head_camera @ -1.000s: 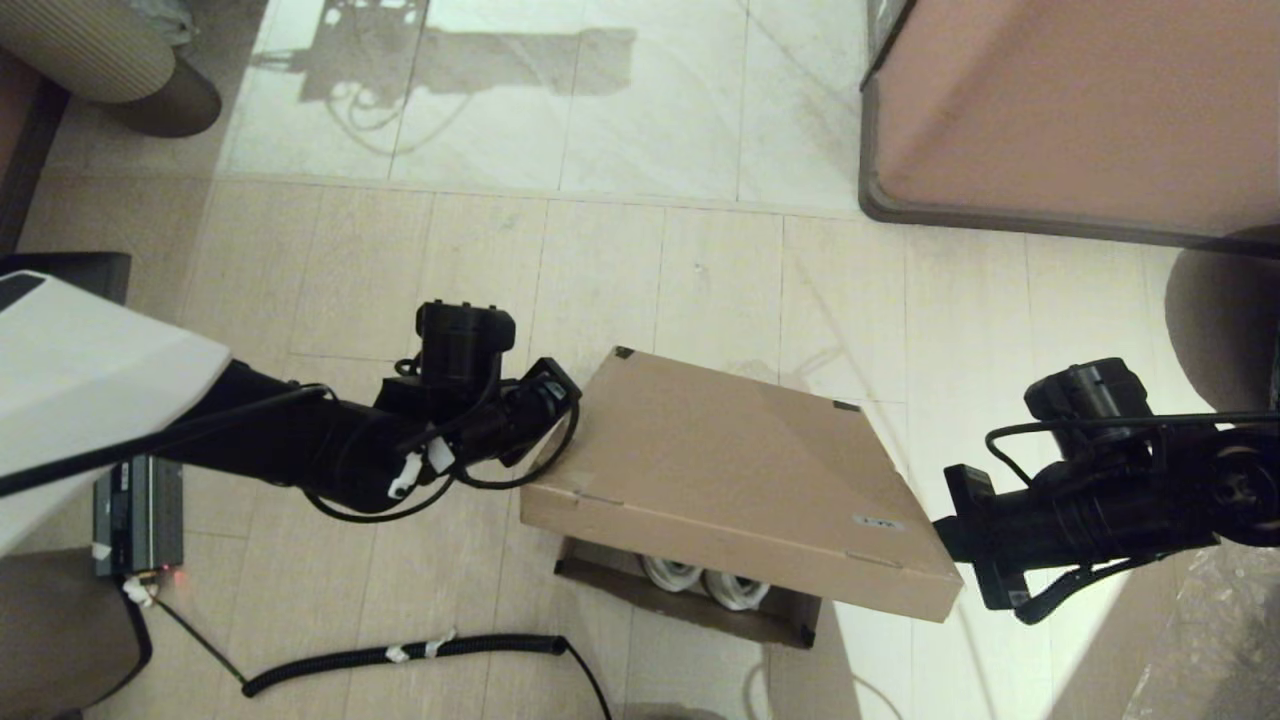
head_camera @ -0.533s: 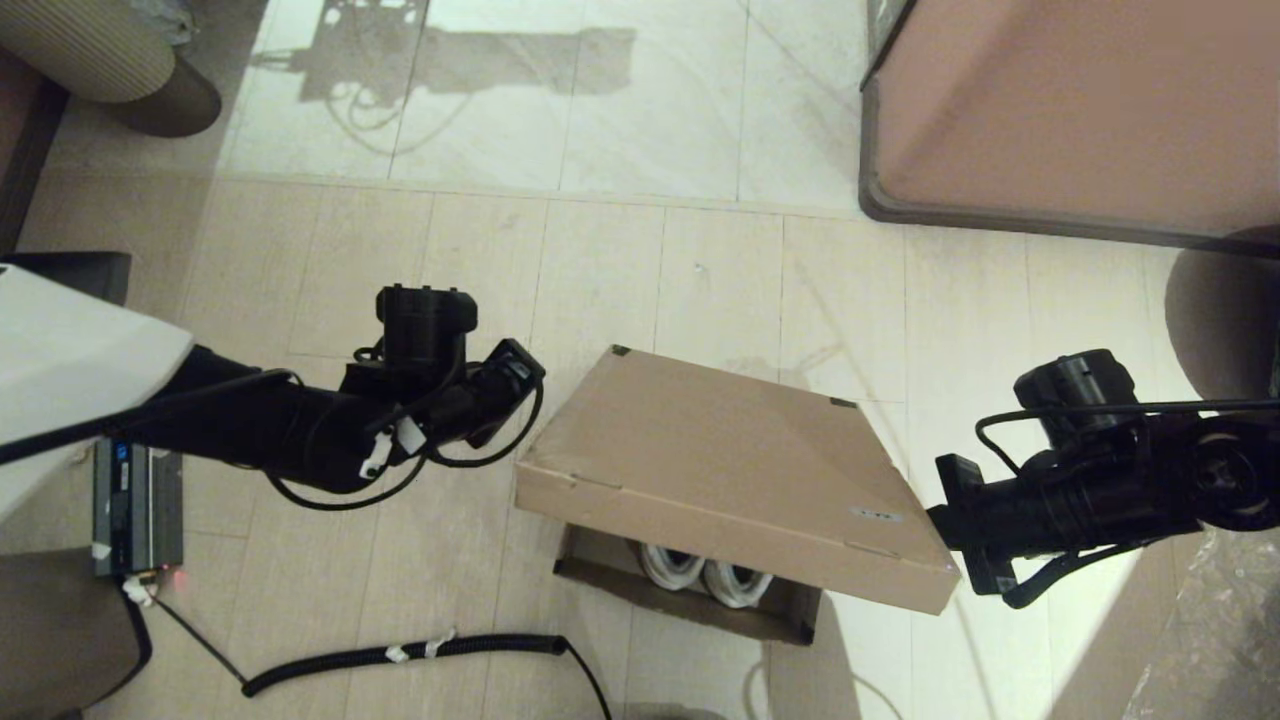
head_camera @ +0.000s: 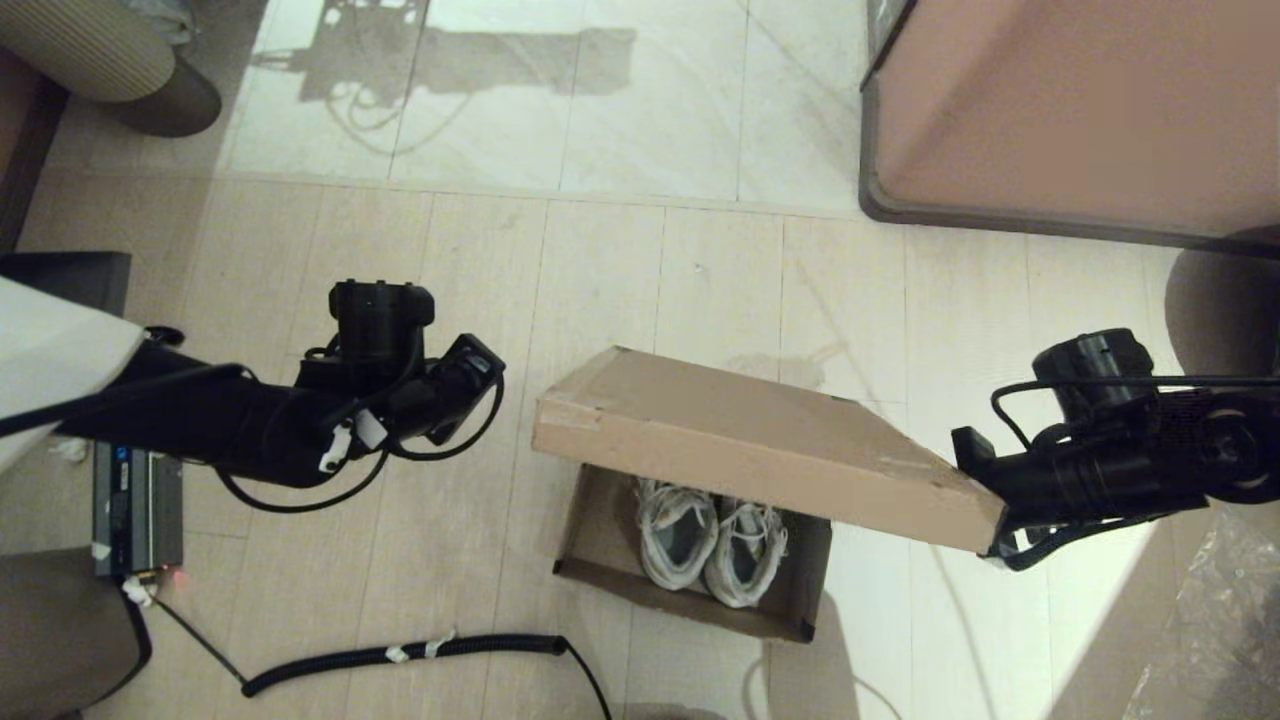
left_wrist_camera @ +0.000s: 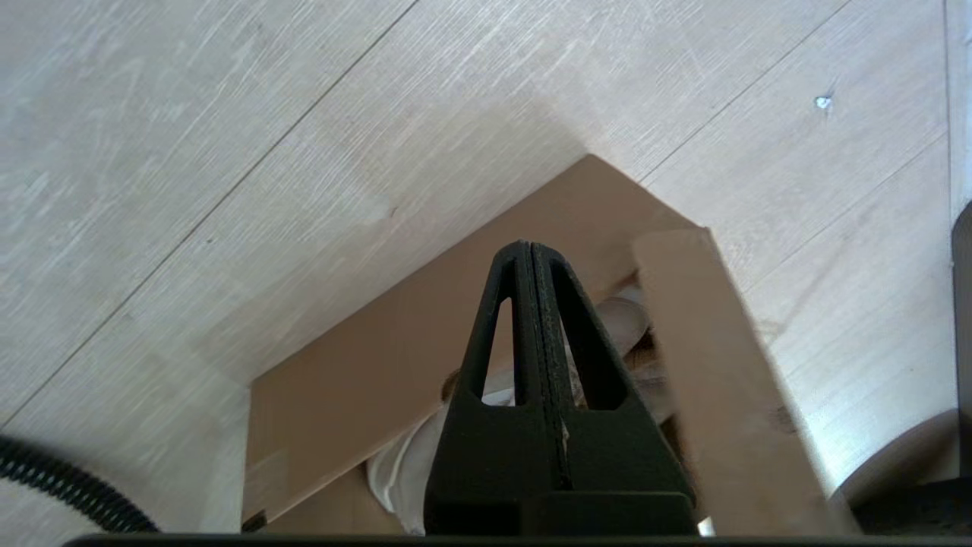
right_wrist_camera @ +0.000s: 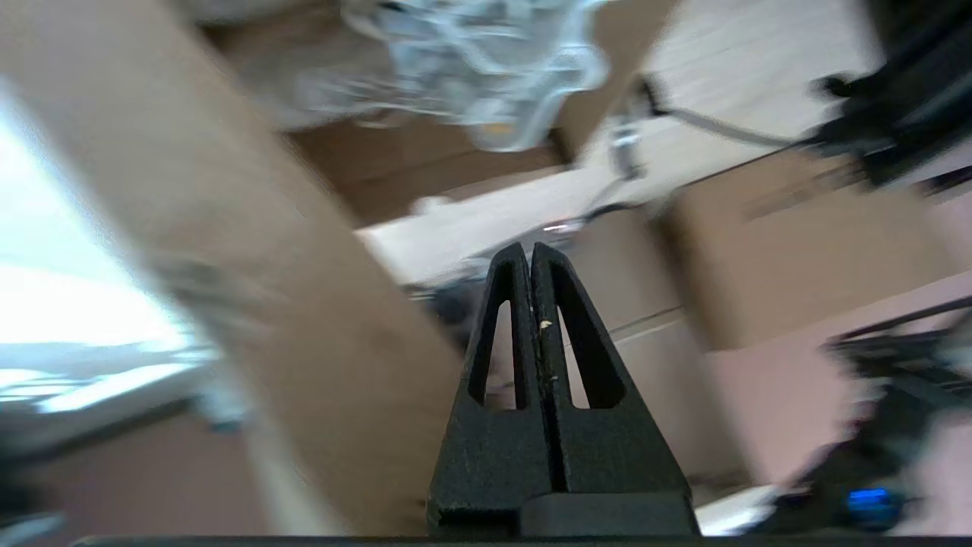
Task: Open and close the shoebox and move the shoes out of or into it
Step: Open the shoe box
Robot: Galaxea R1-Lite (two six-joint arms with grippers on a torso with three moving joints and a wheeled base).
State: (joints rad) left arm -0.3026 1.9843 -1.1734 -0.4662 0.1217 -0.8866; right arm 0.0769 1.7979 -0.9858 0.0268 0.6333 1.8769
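The brown cardboard shoebox stands on the floor with its hinged lid tilted up at the front. Inside lie the white sneakers, side by side, toes away from me. My right gripper is shut and sits against the lid's raised right front corner; in the right wrist view the lid runs beside the shut gripper and the sneakers show beyond. My left gripper is shut, holds nothing, and hangs left of the box; in the left wrist view the gripper points at the open box.
A large pinkish-brown cabinet with dark edging stands at the back right. A coiled black cable lies in front of the box. A grey device sits at the left, a round ribbed stool at the far left.
The lid's front has swung up higher, with my right gripper staying at its corner, so the sneakers show more. My left arm has drawn back to the left, away from the box.
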